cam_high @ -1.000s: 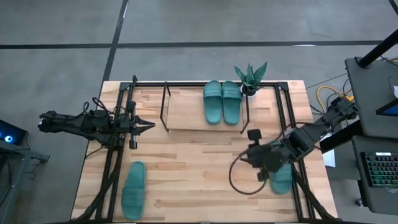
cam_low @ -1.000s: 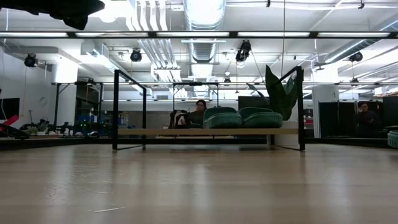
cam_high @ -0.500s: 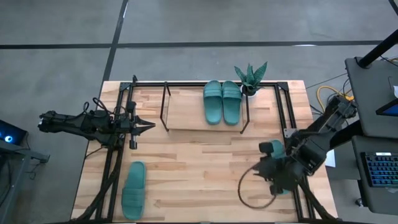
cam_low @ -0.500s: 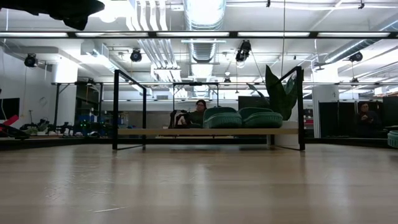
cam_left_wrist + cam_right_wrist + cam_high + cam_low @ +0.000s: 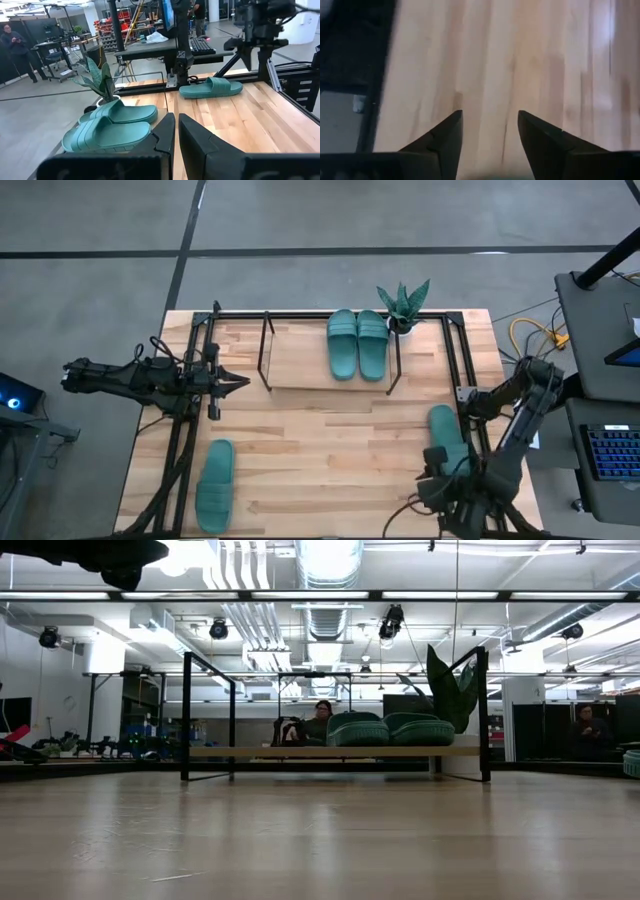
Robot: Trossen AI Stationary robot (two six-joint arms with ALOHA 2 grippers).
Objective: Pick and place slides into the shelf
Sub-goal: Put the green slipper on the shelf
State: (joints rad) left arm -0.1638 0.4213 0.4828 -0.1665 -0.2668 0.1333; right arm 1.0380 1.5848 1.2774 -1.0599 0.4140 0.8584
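Two teal slides lie side by side on the right half of the shelf, a wood board on thin black rods at the table's far middle; they also show in the low view. A third slide lies flat near the near left corner. A fourth slide lies flat at the right, also seen in the left wrist view. My left gripper hovers shut left of the shelf. My right gripper stands open over bare wood at the near right, just near of the fourth slide.
A spiky potted plant stands at the shelf's far right corner. Black frame rails run along the table's left and right sides. A dark cable loop hangs by my right arm. People show in the room beyond.
My right gripper has swung from above the fourth slide toward the table's near edge. The slide, earlier half hidden under the gripper, now shows its far part, with its near end hidden under the gripper and arm.
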